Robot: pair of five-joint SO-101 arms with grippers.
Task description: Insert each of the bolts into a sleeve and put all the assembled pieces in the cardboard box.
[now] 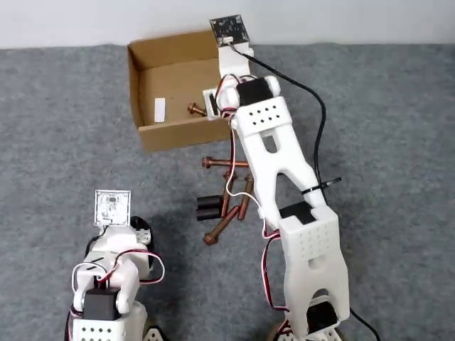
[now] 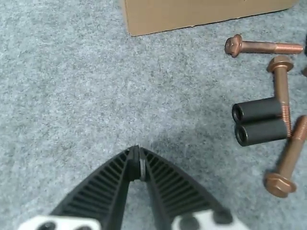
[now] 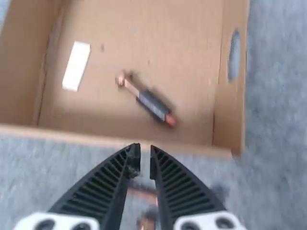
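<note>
the cardboard box (image 1: 178, 135) was plain brown with a white label (image 1: 160, 109); the bolts (image 2: 264, 47) were coppery, the sleeves (image 2: 259, 110) black, and the table (image 1: 57, 128) mottled grey.

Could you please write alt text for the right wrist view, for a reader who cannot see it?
A bolt fitted in a black sleeve lies on the floor of a cardboard box, near a white label. The right gripper, fingers slightly apart and empty, hangs at the box's near wall.

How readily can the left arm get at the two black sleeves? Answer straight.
Probably yes: bare grey carpet lies between the shut left pincer and the two black cylindrical sleeves, though copper bolts lie against them and the right arm stretches close by.
</note>
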